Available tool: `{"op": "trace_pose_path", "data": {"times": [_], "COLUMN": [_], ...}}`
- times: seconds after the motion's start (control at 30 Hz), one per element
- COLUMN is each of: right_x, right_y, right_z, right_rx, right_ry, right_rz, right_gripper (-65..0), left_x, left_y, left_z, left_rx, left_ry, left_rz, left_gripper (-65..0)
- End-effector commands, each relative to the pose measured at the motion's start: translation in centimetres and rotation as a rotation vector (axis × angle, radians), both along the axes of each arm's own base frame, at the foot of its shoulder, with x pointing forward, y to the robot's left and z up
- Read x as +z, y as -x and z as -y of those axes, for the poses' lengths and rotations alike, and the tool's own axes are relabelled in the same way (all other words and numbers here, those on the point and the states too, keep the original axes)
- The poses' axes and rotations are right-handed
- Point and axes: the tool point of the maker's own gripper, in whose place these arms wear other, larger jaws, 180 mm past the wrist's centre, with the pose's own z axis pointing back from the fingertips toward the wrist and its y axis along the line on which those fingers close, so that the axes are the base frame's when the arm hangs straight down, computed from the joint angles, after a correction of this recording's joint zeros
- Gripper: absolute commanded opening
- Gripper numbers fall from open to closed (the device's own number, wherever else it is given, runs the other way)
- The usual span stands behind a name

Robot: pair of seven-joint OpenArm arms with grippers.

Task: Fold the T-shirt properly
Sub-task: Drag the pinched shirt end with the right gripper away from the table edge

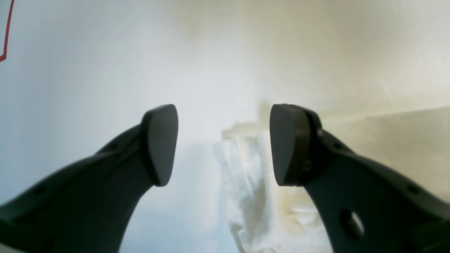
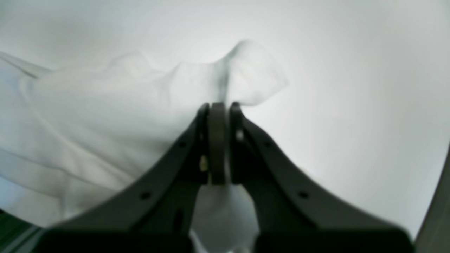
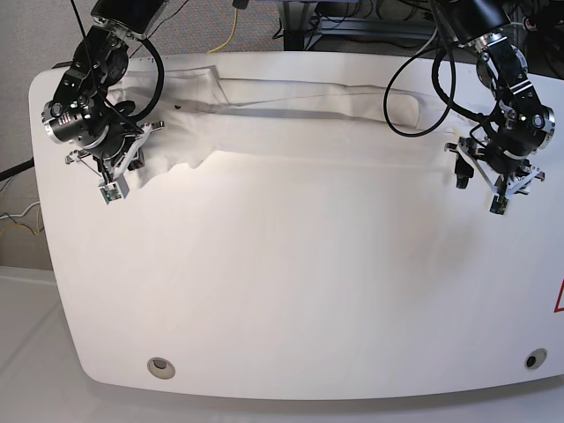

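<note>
Base view shows the T-shirt [image 3: 291, 101] stretched as a long, narrow white band along the far edge of the white tabletop [image 3: 300, 282], running from the arm on that view's left almost to the arm on its right; only plain white cloth shows, with no print visible. The right pincer [image 3: 113, 172], on the base view's left, sits at the near end of that band, and the right wrist view shows its jaws pressed together on a pinched fold of the T-shirt [image 2: 116, 105], cloth bunching above and below the fingertips [image 2: 218, 147]. The left pincer [image 3: 495, 181], on the base view's right, stands with its jaws well apart and holds nothing; in the left wrist view its two dark pads [image 1: 160, 144] frame a rumpled edge of the T-shirt [image 1: 246, 182] lying between and beyond them, not touching either pad. No containers are in sight. Nearly all of the tabletop nearer the camera lies bare, with two small round holes [image 3: 159, 367] close to its front edge and a red mark [image 3: 558, 300] at its right rim.
</note>
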Motion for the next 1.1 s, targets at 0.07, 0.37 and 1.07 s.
{"op": "trace_pose_path", "data": {"times": [0.07, 0.37, 1.07], "right_x": [1.0, 0.2, -0.8], "right_y": [0.3, 2.4, 6.3], "right_z": [-0.3, -1.1, -3.9], "right_rx": [-0.005, -0.008, 0.023], "right_ry": [-0.076, -0.167, -0.341], "right_rz": [0.049, 0.031, -0.017], "right_gripper": [-65.0, -65.0, -65.0], "left_x": [1.2, 1.4, 0.3], "left_y": [-0.8, -1.3, -1.2], "left_z": [0.0, 0.5, 1.0], "left_rx": [-0.004, -0.019, -0.017], "left_ry": [-0.001, 0.001, 0.030], "left_rz": [0.047, 0.055, 0.030], "left_gripper": [-25.7, -25.7, -25.7]}}
